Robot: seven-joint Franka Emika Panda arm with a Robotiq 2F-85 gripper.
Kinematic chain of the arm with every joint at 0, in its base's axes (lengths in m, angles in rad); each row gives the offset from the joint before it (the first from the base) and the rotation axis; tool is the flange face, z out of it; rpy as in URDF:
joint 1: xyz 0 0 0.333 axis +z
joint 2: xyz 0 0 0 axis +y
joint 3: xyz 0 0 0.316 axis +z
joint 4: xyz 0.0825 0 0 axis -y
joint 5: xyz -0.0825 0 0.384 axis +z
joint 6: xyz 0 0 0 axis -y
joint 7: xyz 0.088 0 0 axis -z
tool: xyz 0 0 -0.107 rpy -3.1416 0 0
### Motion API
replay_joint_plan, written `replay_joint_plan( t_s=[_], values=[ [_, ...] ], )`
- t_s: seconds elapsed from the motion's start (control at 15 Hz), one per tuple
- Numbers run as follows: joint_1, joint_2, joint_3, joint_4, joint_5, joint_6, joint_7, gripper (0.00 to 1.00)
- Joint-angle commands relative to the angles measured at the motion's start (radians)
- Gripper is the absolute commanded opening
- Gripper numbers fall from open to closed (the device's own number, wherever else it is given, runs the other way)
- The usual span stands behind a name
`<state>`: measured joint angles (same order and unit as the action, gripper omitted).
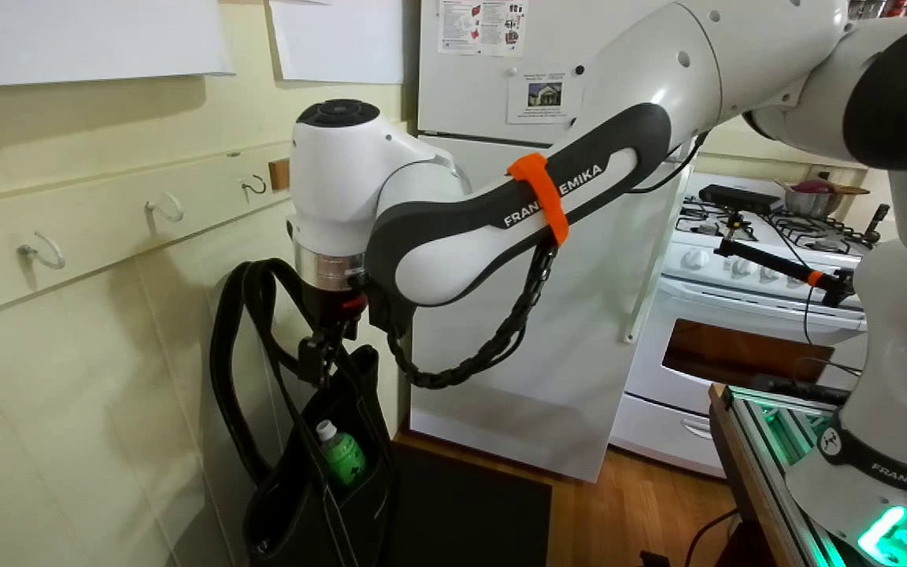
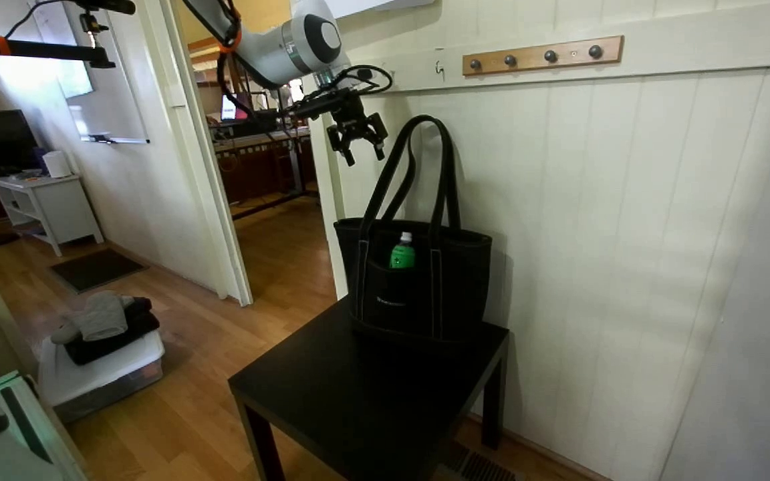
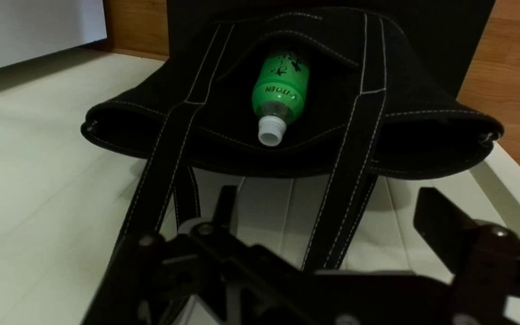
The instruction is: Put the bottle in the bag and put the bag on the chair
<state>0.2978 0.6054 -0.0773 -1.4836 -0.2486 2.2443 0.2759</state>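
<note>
Cream wall panelling [image 2: 625, 214] fills the right of an exterior view, and before it your black tote bag [image 2: 418, 287] stands upright on a low black table [image 2: 358, 394], apparently the task's chair. At mid-frame, the green ITOEN bottle [image 2: 402, 256] sits in the bag's front pocket [image 2: 381, 287], long axis near upright, cap [image 2: 406, 236] up. Your gripper [image 2: 365, 157], upper centre, is spread wide and grips nothing; bag and bottle lie below it and rightward. Both placings look done, so expect to withdraw. That turns on the loop handles [image 2: 450, 180], rising near the gripper: in the wrist view one strap [image 3: 345, 180] shows between your fingertips [image 3: 227, 203], though whether it touches you can't tell.
</note>
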Motion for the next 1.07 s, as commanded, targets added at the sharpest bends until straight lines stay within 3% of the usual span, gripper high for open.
replay_joint_plan(
  t_s=[0.0,0.6,1.0],
  values=[
    [0.003,-0.132,-0.012,-0.223,-0.054,0.08,0.098,1.0],
    [0.022,-0.246,-0.096,-0.442,-0.331,0.37,0.332,1.0],
    [0.013,-0.228,-0.132,-0.474,-0.383,0.577,0.445,1.0]
  ],
)
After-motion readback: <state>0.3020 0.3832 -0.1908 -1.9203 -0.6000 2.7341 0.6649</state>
